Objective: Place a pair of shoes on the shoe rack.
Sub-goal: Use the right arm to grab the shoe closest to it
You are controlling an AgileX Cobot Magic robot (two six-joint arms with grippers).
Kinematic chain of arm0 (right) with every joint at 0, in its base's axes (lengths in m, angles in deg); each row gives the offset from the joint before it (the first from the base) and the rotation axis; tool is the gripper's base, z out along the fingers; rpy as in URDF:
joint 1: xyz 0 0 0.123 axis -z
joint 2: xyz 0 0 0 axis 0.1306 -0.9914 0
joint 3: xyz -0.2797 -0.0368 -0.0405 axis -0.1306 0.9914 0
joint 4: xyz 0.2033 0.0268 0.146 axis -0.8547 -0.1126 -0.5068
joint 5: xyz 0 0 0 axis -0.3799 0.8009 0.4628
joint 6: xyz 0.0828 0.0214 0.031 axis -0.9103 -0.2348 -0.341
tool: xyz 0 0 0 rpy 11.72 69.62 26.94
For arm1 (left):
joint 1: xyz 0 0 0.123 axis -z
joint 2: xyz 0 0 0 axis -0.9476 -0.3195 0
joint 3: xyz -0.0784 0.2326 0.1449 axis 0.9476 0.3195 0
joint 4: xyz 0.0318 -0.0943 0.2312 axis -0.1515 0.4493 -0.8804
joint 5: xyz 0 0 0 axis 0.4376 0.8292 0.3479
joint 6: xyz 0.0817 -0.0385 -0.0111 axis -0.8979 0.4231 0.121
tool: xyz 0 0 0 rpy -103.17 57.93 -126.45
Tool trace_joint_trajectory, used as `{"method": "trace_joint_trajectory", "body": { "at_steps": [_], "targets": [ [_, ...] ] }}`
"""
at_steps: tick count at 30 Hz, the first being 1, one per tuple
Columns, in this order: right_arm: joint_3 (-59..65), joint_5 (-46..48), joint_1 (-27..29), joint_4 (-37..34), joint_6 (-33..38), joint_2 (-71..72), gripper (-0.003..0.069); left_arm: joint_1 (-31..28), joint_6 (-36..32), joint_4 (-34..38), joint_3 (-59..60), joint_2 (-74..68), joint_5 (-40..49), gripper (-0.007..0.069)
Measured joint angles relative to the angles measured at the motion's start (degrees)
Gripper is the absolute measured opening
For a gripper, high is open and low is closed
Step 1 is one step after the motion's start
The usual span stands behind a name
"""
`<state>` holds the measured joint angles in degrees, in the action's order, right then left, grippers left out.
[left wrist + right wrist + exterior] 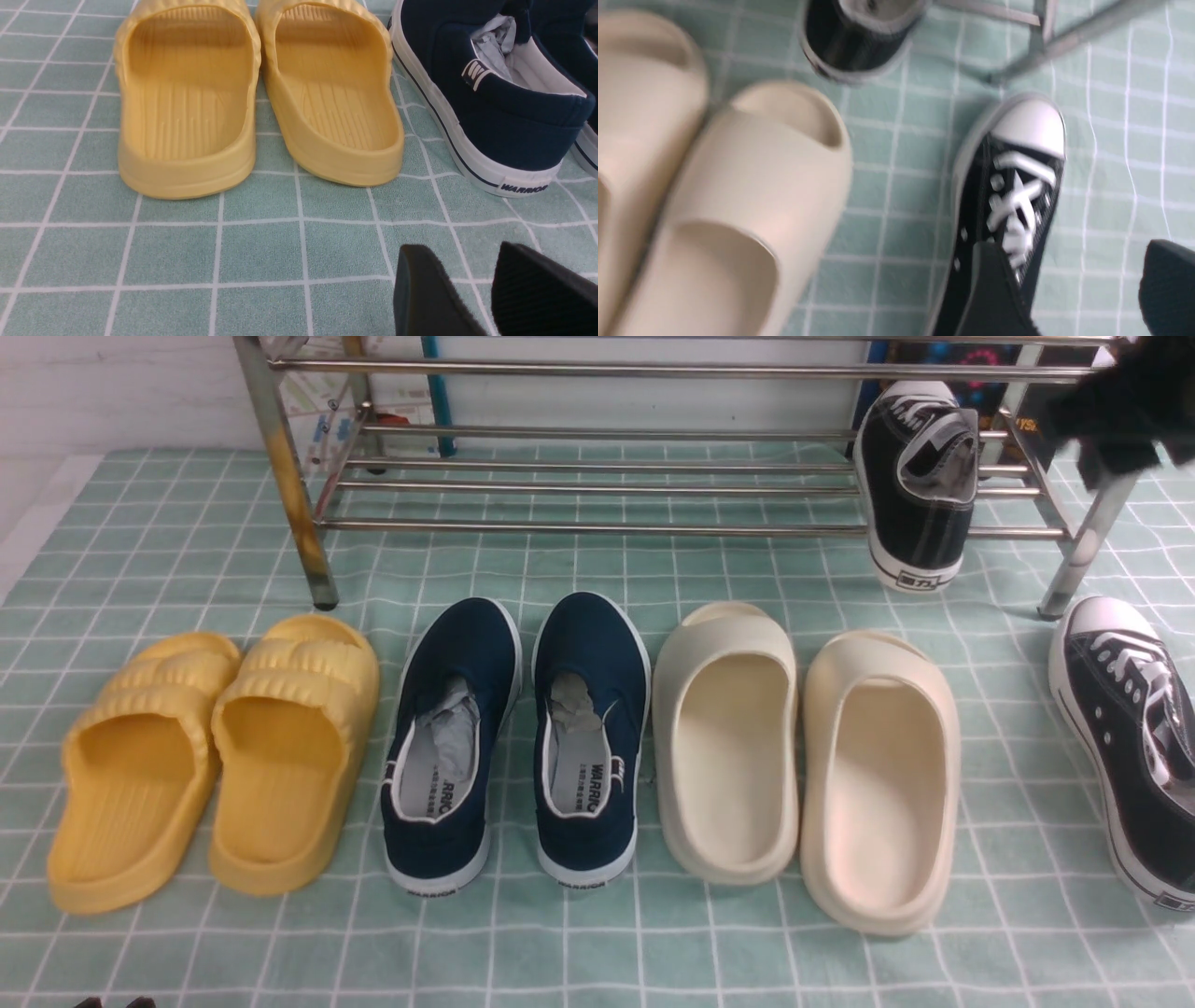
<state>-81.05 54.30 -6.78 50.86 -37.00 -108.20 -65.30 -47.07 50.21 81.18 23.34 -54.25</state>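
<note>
Racked sneaker (920, 476): lower bars of the shoe rack (597, 530), right end, heel outward
Second sneaker (1120, 728): on the surface (597, 943), near the rack's right leg
Right gripper (1073, 266): jaws wide apart; empty
Next grasp: descend over midfoot; pinch both sides; place beside its mate

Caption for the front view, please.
One black sneaker sits on the lower bars of the shoe rack; its mate lies on the checked cloth, right of the cream slides.
</note>
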Motion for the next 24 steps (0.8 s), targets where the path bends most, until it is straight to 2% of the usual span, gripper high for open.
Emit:
{"method": "trace_joint_trajectory", "body": {
  "at_steps": [3, 6, 9, 11, 15, 18, 19, 22, 23, 24],
  "targets": [
    [9.7, -1.6, 1.2, 2.6, -4.7, 1.4, 0.0436, 0.0, 0.0, 0.0, 0.0, 0.0, 0.0, 0.0238],
    [19.9, -6.7, 5.1, 1.4, -8.5, 1.7, 0.0436, 0.0, 0.0, 0.0, 0.0, 0.0, 0.0, 0.0238],
    [24.3, -10.2, 8.0, -1.8, -8.9, 1.2, 0.0435, 0.0, 0.0, 0.0, 0.0, 0.0, 0.0, 0.0238],
    [27.3, -14.6, 11.2, -6.6, -7.7, 0.2, 0.0424, 0.0, 0.0, 0.0, 0.0, 0.0, 0.0, 0.0238],
    [28.6, -19.3, 13.9, -11.7, -5.2, -2.1, 0.0373, 0.0, 0.0, 0.0, 0.0, 0.0, 0.0, 0.0238],
    [28.6, -22.9, 14.7, -13.6, -3.8, -5.3, 0.0281, 0.0, 0.0, 0.0, 0.0, 0.0, 0.0, 0.0238],
    [28.6, -23.3, 14.7, -13.7, -3.7, -5.6, 0.0274, 0.0, 0.0, 0.0, 0.0, 0.0, 0.0, 0.0238],
    [28.6, -25.9, 14.7, -13.6, -1.8, -7.2, 0.0126, 0.0, 0.0, 0.0, 0.0, 0.0, 0.0, 0.0238],
    [28.6, -25.9, 14.7, -13.6, -1.8, -7.2, 0.0126, 0.0, 0.0, 0.0, 0.0, 0.0, 0.0, 0.0238],
    [28.5, -26.1, 14.7, -13.7, -0.4, -7.2, 0.0063, 0.0, 0.0, 0.0, 0.0, 0.0, 0.0, 0.0238]
  ]
}}
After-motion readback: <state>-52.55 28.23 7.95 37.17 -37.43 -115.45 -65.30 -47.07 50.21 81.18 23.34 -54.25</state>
